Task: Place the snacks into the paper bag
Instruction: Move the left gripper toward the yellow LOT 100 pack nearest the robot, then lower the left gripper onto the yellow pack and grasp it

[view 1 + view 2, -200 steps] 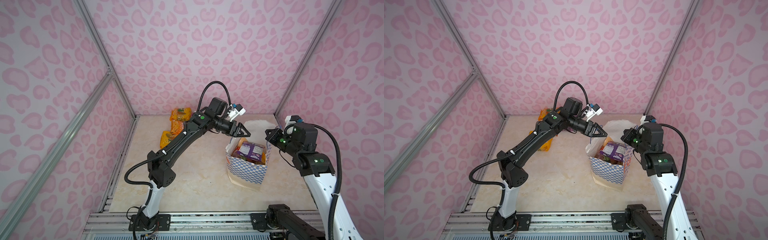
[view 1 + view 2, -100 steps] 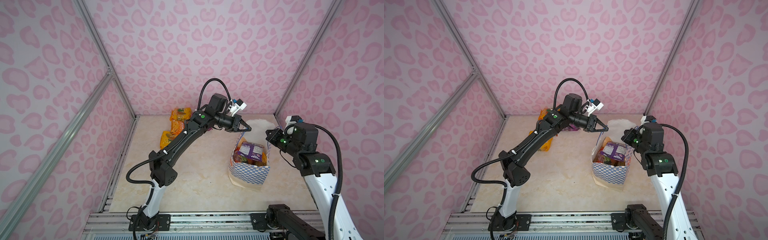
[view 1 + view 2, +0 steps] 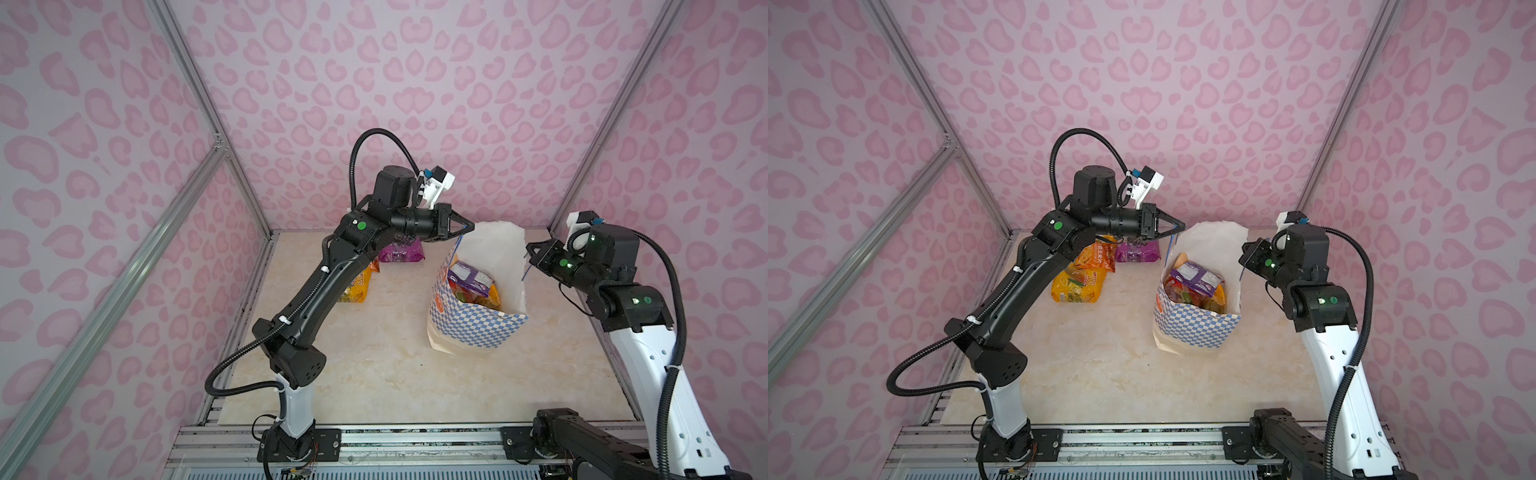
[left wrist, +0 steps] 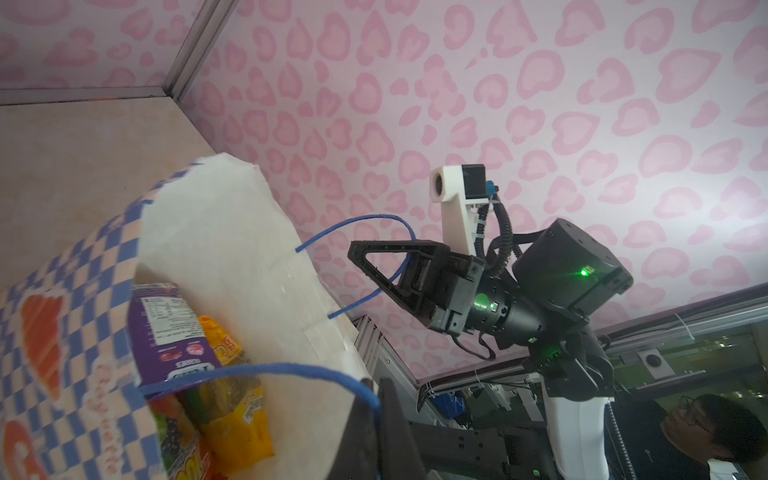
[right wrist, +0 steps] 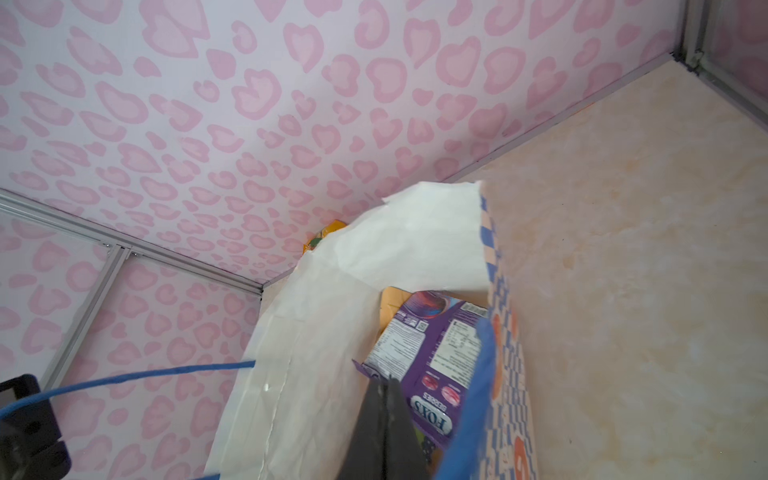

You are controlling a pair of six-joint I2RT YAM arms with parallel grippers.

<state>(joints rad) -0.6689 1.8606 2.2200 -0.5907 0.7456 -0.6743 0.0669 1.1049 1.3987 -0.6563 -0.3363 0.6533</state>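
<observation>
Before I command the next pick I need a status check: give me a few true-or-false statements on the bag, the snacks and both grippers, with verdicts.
1. The paper bag stands upright with its mouth open. True.
2. A purple packet lies on top inside it. True.
3. Every snack is in the bag. False: a magenta packet, an orange packet and a yellow packet lie on the table near the back wall.
4. The left gripper hangs open over the bag. False: it is shut on a blue cord handle.
5. The right gripper is shut on the opposite handle. True.
</observation>
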